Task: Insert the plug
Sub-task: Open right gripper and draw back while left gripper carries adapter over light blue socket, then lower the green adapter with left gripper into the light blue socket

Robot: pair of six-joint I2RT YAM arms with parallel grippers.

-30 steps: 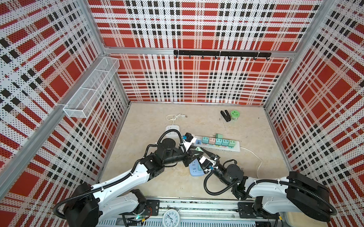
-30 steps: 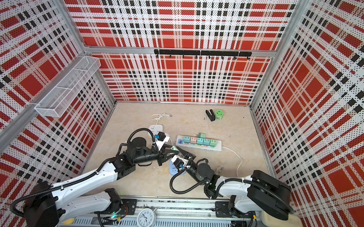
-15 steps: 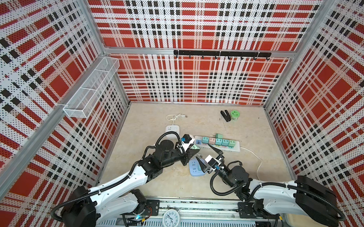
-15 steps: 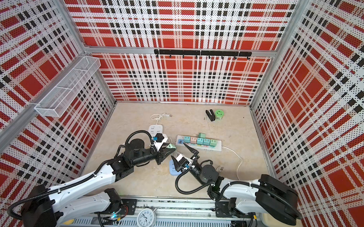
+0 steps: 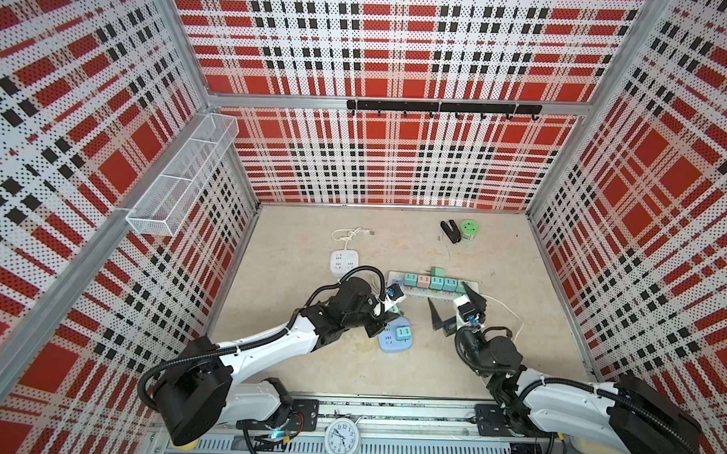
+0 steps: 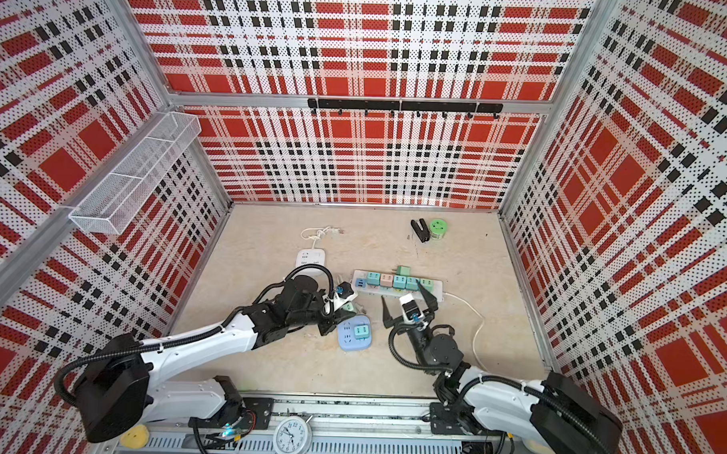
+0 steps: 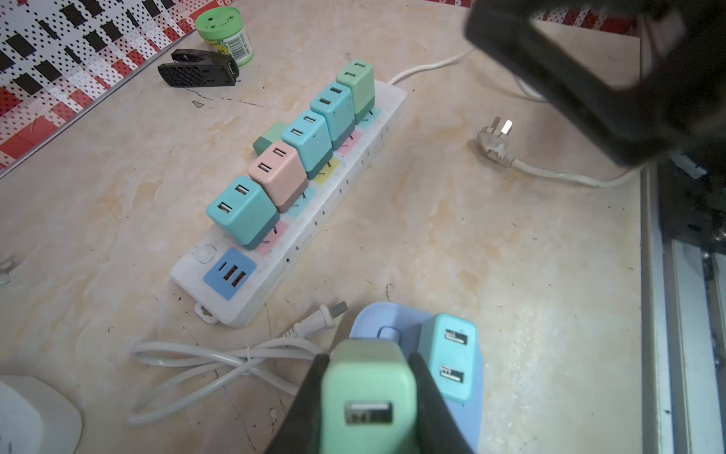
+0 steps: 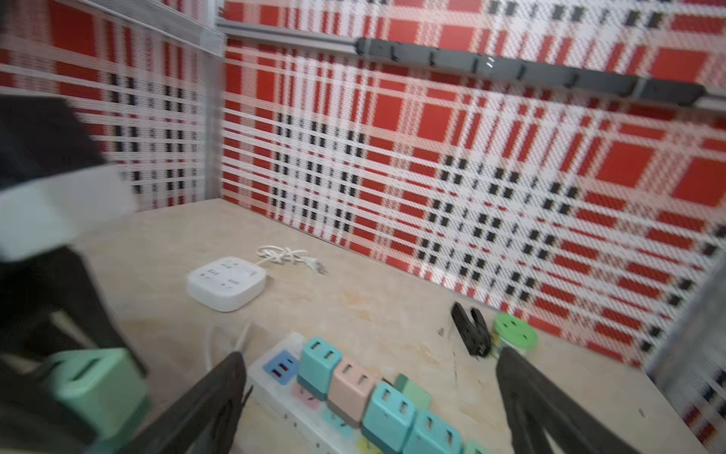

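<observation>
Squarely between the clamped left fingers (image 7: pixel 302 408) sits the green plug (image 7: pixel 367 393), while the right fingers (image 8: pixel 216 397) gape wide, empty.

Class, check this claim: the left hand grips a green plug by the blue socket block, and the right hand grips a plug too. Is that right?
No. The right hand stands open and empty, as the right wrist view shows. The left hand does grip the green plug by the blue socket block.

Green jar (image 5: pixel 469 230), black clip (image 5: pixel 450 231), clock (image 5: pixel 341 438)
</observation>
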